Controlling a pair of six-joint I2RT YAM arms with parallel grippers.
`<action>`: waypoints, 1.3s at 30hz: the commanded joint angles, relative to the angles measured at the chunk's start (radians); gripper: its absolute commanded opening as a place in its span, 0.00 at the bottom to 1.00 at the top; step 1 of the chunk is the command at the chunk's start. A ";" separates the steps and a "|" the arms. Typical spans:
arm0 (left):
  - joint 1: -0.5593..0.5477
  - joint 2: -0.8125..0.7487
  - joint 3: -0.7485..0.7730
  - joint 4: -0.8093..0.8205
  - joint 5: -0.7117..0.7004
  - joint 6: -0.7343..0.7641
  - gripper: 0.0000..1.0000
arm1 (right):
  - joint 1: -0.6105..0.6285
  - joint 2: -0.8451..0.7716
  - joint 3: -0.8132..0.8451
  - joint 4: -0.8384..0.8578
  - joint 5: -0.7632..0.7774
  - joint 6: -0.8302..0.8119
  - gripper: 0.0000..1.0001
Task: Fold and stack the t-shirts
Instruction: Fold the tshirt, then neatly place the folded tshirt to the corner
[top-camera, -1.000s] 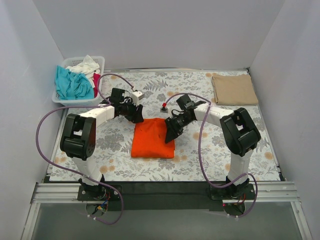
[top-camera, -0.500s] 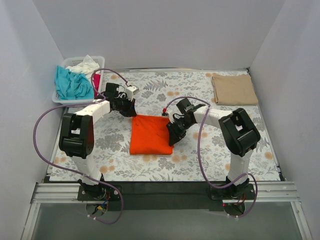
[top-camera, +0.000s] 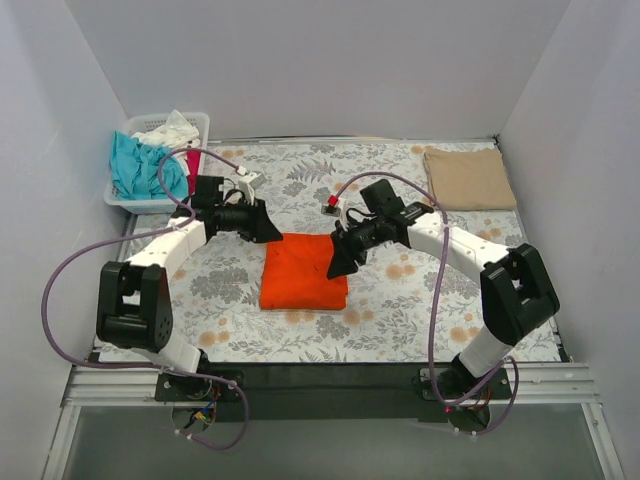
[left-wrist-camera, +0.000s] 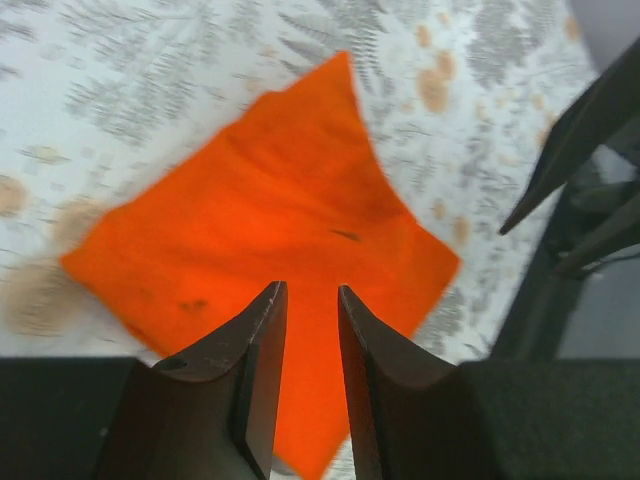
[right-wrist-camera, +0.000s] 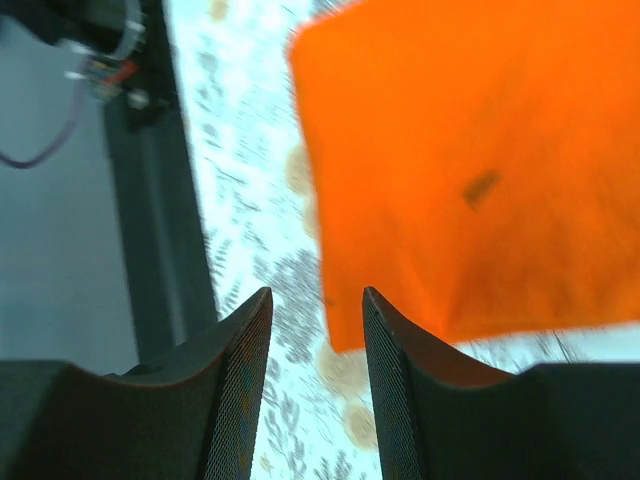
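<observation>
While folded flat, the orange t-shirt (top-camera: 305, 275) looks square.

From above, the left pincer (top-camera: 272, 235) hides the far left corner of the orange t-shirt (top-camera: 305, 278), and the right pincer (top-camera: 333, 268) its far right corner. In the right wrist view it is blurred and cut by the top and right edges. The pink-red t-shirt (top-camera: 191, 163) in the basket (top-camera: 200, 120) is mostly hidden.
</observation>
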 joint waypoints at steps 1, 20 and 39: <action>-0.005 -0.094 -0.128 0.072 0.225 -0.231 0.27 | 0.051 -0.005 -0.031 0.104 -0.165 0.101 0.41; 0.099 0.174 -0.359 0.183 0.095 -0.392 0.25 | -0.002 0.315 -0.099 0.139 -0.008 0.076 0.38; 0.076 0.168 -0.173 0.554 0.212 -0.544 0.26 | -0.085 0.428 0.298 0.224 -0.054 0.193 0.40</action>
